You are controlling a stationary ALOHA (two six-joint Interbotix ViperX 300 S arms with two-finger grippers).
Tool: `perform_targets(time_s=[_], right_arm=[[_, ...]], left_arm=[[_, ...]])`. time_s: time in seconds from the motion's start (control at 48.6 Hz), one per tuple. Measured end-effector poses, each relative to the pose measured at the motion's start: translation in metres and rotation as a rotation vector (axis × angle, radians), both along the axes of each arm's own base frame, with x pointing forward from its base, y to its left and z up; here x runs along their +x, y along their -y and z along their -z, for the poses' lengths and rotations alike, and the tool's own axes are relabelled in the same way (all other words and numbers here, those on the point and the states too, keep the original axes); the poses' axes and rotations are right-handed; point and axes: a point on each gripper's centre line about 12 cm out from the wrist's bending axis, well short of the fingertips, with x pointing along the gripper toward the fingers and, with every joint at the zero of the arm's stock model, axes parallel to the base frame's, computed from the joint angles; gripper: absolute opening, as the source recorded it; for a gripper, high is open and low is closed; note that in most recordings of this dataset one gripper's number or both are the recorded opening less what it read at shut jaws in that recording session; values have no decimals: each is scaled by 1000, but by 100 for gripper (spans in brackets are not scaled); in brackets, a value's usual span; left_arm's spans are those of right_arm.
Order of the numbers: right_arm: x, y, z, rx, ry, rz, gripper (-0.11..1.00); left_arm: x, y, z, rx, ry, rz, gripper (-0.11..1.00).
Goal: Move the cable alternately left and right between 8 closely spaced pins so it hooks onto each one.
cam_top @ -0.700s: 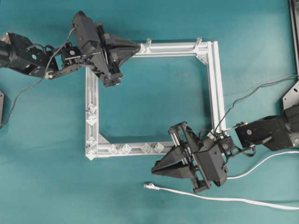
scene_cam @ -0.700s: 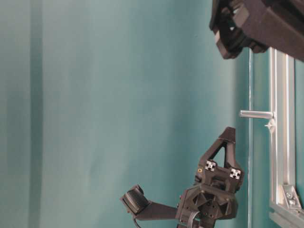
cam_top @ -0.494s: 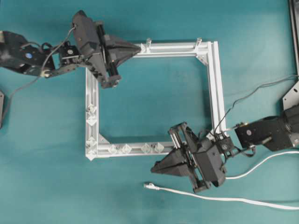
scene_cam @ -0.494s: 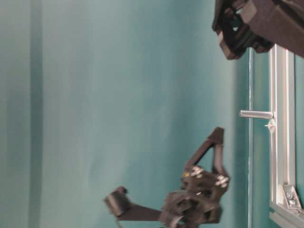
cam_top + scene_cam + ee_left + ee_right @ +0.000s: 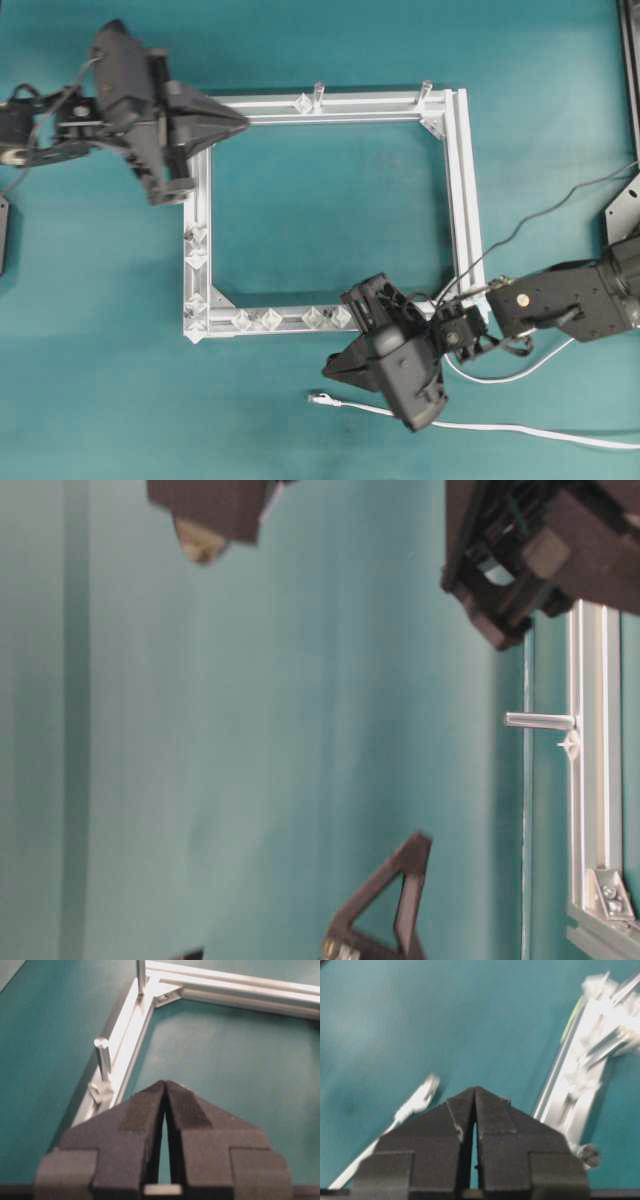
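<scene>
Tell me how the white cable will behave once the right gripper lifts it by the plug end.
The cable already lies in loose curves on the mat, so it will probably droop and trail. It looks thin and smooth, so it may slip. Its plug looks small and light.

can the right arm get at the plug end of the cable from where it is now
Probably yes. The right gripper hangs just above and right of the plug, which lies free on the cloth, with nothing between them. Its jaws are shut, so they must open first.
</scene>
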Motion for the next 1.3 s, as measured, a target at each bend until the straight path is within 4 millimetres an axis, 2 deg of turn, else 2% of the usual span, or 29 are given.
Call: perform_targets(time_s=[0.165,0.288,0.329,0.412,0.535,0.576,1.008,1.296], right_arm=[[2,-6,-2,2,-111,33,0],[7,-9,-6,45,-158,83,0],[9,-10,-5,57,-175,98,4],[12,-11,-2,82,-211,132,20],[14,-14,3,111,-268,180,57],[14,-15,5,118,-288,196,65],[26,-22,16,222,-354,307,66],[34,-26,26,231,-372,321,65]], left_arm=[[-23,9,-4,3,17,14,0],[-37,14,1,1,6,19,0],[-41,15,3,-1,-1,21,0],[-49,20,8,-6,-14,32,0],[-57,26,12,-8,-23,47,0],[-61,27,13,-9,-26,51,0],[-96,35,13,-19,-24,55,0],[-135,43,11,-20,22,62,0]])
